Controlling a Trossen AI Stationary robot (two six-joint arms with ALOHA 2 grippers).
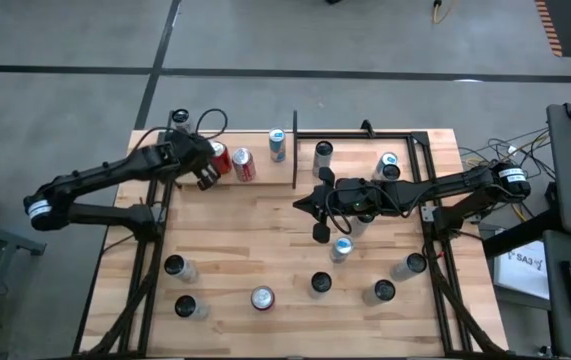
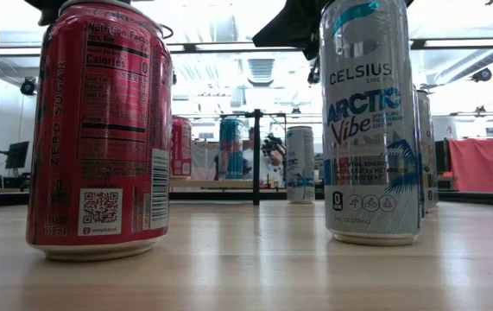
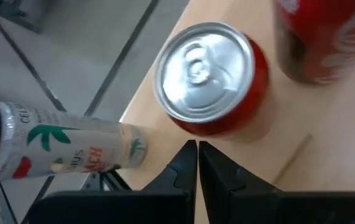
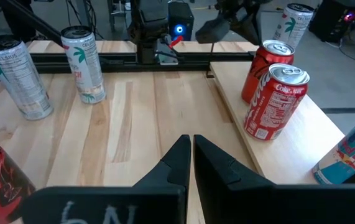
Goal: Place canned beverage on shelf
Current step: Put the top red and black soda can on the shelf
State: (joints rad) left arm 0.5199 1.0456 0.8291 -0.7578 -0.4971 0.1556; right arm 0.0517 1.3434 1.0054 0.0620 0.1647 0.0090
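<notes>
The shelf is a pale plywood panel at the table's back left, also seen raised in the right wrist view. On it stand two red cans and a blue can. My left gripper hovers over the shelf beside the left red can; its fingers are shut with nothing between them. My right gripper sits mid-table just right of the shelf's edge, shut and empty, facing the shelf.
A bare black metal frame at the back right holds three cans. Several loose cans stand across the front of the table. A red can and a Celsius can stand close in the low view.
</notes>
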